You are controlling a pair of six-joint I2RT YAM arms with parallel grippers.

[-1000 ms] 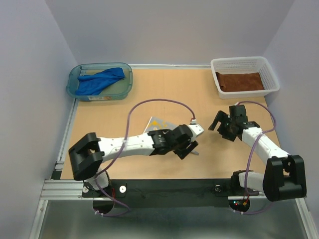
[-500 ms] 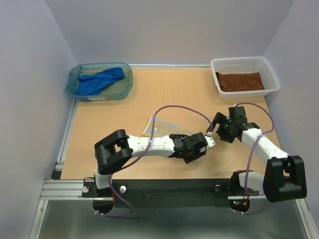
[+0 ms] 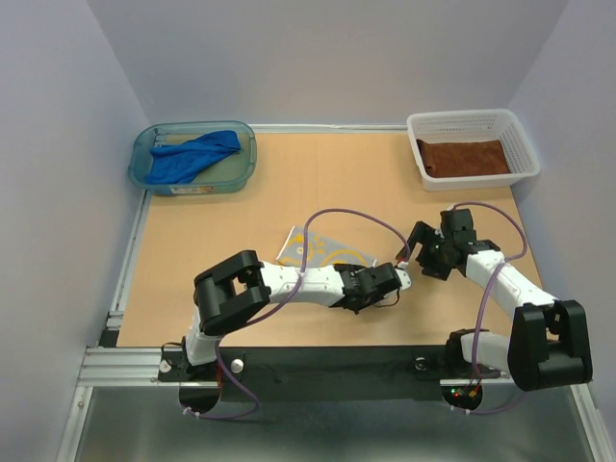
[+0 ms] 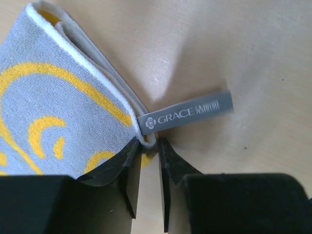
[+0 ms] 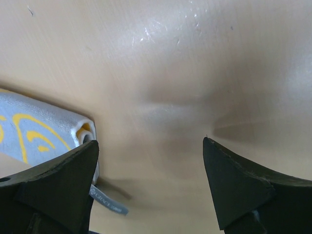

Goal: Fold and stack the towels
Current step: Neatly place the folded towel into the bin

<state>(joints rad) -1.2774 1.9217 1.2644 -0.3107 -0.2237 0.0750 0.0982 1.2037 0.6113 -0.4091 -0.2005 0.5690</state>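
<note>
— Status, left gripper [image 4: 147, 148]?
— Nearly pressed together, pinching the white-hemmed corner of the grey cloth towel with yellow swirls [image 4: 53, 112]. Black fingertips [image 4: 127, 155] on either side of the hem, only a thin sliver of gap showing below the bite.
— Anything right beside that bite?
— Small grey woven label reading GRACE [image 4: 187, 113], sewn at the same corner, sticking out just above the tan wooden tabletop [image 4: 243, 48] and pointing away from the cloth.
— And the towel itself?
— Folded, at least 2 layers visible at the edge, flat on the tabletop near the middle, a little toward the near side. Partly covered by the left arm in the overhead view.
— Right gripper [image 5: 150, 141]?
— Spread wide, holding nothing. Hovering over bare tabletop just beside that same towel corner, with the folded end and the label visible by one of its fingers. Close to the left gripper and facing it; contact between the 2 impossible to tell.
— Other 2 towels?
— Bright blue cloth towel [image 3: 192, 157], crumpled in the teal translucent plastic tub [image 3: 138, 171] at the far left corner. Rust-brown cloth towel [image 3: 465, 158], lying flat in the white plastic lattice basket [image 3: 525, 144] at the far right corner. Both well apart from the grippers.
— Arms?
— Left arm stretched low across the table toward the right, elbow raised near its base. Right arm bent inward toward the centre. Purple cable [image 3: 346, 214] looping above the left arm.
</note>
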